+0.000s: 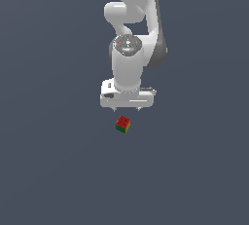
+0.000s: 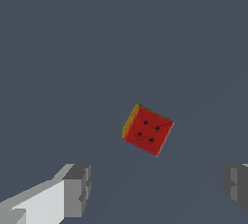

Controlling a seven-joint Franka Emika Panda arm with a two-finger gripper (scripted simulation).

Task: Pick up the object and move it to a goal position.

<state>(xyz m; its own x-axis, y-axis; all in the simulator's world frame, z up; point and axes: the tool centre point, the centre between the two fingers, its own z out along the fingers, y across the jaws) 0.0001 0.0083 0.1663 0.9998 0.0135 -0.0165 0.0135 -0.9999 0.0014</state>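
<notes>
The object is a tiny cube (image 1: 123, 124) with a red top and green and yellow-orange sides, lying on the dark grey floor. In the wrist view the cube (image 2: 147, 130) shows its red face turned at an angle, with a yellow-orange edge. My white gripper (image 1: 126, 108) hangs pointing down, just above and slightly behind the cube. It is open and empty. In the wrist view the gripper (image 2: 157, 189) has its grey fingertips (image 2: 77, 189) wide apart, and the cube lies ahead of the gap between them, not inside it.
The plain dark grey floor (image 1: 48, 170) fills both views. The white arm (image 1: 133, 34) rises behind the gripper.
</notes>
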